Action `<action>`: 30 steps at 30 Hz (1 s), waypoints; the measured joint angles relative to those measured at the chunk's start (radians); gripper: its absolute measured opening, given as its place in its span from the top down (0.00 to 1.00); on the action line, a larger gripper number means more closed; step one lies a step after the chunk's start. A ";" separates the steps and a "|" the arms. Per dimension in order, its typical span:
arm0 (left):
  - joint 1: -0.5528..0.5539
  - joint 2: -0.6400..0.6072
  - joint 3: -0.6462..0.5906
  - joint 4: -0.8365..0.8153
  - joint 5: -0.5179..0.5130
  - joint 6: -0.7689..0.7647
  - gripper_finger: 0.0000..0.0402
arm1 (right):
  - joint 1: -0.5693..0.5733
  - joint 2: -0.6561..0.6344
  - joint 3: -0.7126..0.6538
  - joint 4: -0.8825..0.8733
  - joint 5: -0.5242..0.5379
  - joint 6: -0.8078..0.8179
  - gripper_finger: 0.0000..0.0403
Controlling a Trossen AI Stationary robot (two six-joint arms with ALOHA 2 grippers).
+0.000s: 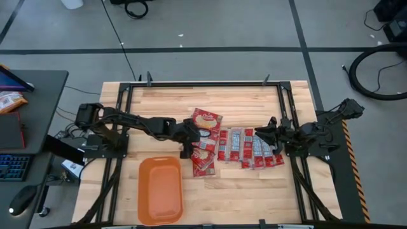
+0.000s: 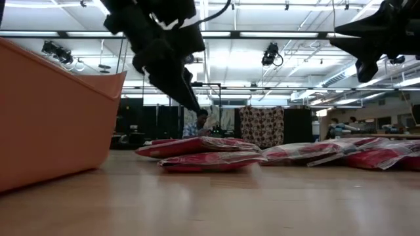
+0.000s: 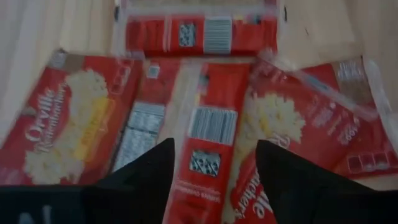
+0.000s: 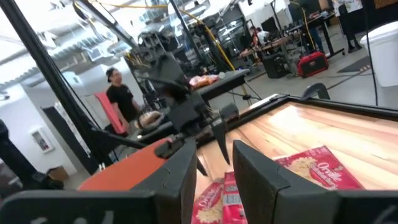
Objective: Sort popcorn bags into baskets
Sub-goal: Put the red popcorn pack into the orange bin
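Several red popcorn bags lie flat on the wooden table. Wider ones with a cream-yellow logo (image 1: pixel 206 121) overlap at the middle, and narrower ones with grey-white panels (image 1: pixel 248 147) lie in a row to their right. The orange basket (image 1: pixel 160 189) stands at the near left and also shows in the low view (image 2: pixel 52 124). My left gripper (image 3: pixel 214 180) is open and points down over the left pile (image 1: pixel 193 138). Its fingers stand on either side of a narrow barcode bag (image 3: pixel 211 137), above it (image 2: pixel 193 105). My right gripper (image 4: pixel 214 168) is open and empty above the right end of the row (image 1: pixel 264 131).
Black frame rails (image 1: pixel 286 108) run along the table's left and right sides. Bare wood (image 1: pixel 254 197) lies to the right of the basket. A desk with a keyboard (image 1: pixel 16 166) stands off the table's left. A person (image 4: pixel 124 99) stands in the room beyond.
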 joint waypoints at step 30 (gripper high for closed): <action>-0.064 0.296 0.325 -0.316 -0.227 0.076 0.45 | -0.037 0.150 0.050 -0.004 -0.047 0.026 0.73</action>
